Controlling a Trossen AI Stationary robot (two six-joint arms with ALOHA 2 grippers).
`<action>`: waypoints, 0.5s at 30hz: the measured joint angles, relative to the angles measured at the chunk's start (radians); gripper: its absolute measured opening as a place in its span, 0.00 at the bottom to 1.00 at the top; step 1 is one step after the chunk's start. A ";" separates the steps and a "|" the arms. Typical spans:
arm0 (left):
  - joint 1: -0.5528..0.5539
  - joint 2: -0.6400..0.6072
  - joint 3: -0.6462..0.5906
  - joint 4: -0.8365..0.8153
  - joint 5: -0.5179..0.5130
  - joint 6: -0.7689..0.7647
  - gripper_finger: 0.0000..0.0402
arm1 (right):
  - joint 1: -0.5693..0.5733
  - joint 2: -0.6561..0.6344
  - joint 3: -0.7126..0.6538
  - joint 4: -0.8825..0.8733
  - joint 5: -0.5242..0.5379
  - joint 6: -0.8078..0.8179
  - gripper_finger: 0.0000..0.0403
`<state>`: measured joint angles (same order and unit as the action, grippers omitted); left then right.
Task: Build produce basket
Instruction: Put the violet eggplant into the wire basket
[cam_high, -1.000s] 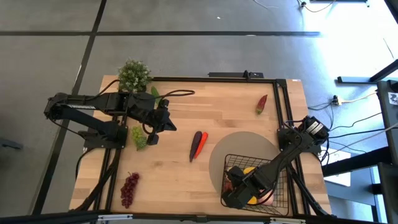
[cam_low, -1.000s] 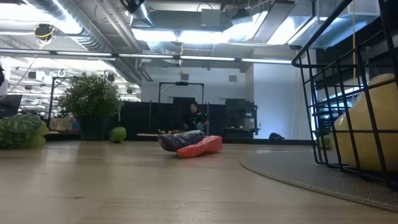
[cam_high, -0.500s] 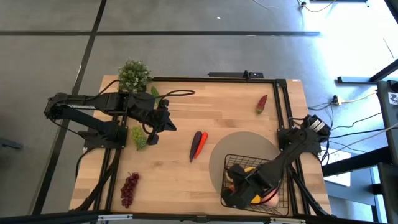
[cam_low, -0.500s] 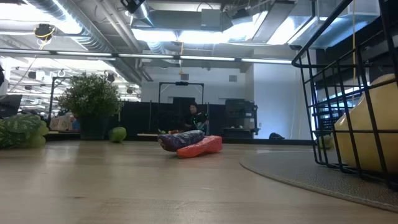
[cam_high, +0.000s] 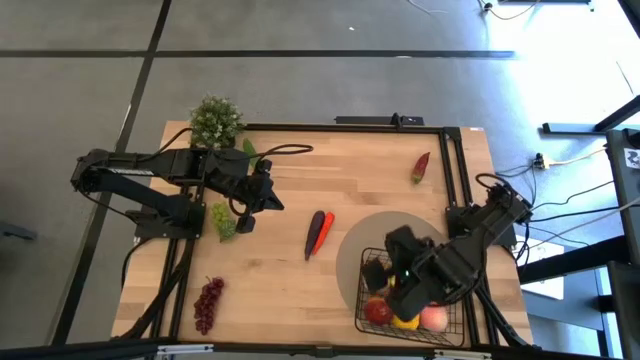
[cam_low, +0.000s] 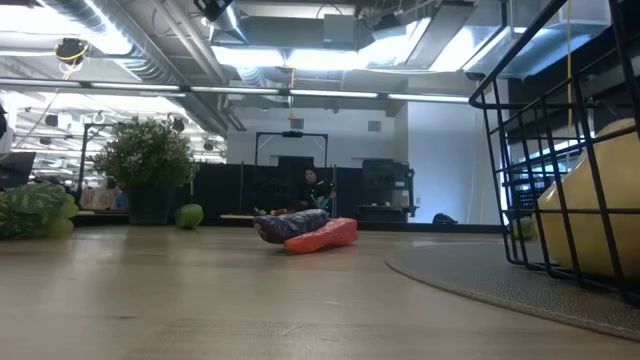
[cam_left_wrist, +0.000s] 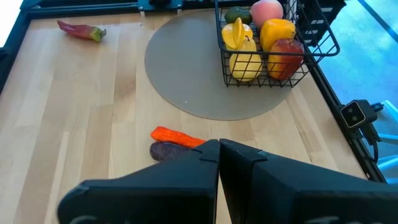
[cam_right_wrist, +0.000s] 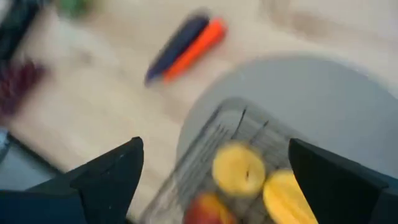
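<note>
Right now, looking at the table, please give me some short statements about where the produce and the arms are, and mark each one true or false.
1. The purple grapes are in the basket. False: they lie on the bare wood on the left arm's side.
2. The right gripper is over the basket with its fingers open. True.
3. The red chili lies on the round grey mat. False: it lies on the wood, apart from the mat.
4. The left gripper is shut and holds nothing. True.
5. A red apple is inside the basket. True.
</note>
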<state>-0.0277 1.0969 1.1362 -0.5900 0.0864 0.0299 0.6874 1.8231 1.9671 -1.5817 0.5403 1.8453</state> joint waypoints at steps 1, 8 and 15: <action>0.000 0.000 0.000 0.000 0.000 0.000 0.00 | -0.013 -0.003 0.002 0.010 0.033 0.002 0.95; 0.000 0.000 0.000 0.009 0.000 0.000 0.00 | -0.068 -0.011 0.001 0.107 0.035 -0.116 0.95; 0.000 0.000 0.000 0.006 0.001 -0.007 0.00 | -0.117 -0.009 0.001 0.101 0.015 -0.205 0.95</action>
<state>-0.0277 1.0968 1.1366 -0.5844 0.0871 0.0229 0.5701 1.8144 1.9682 -1.4807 0.5554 1.6404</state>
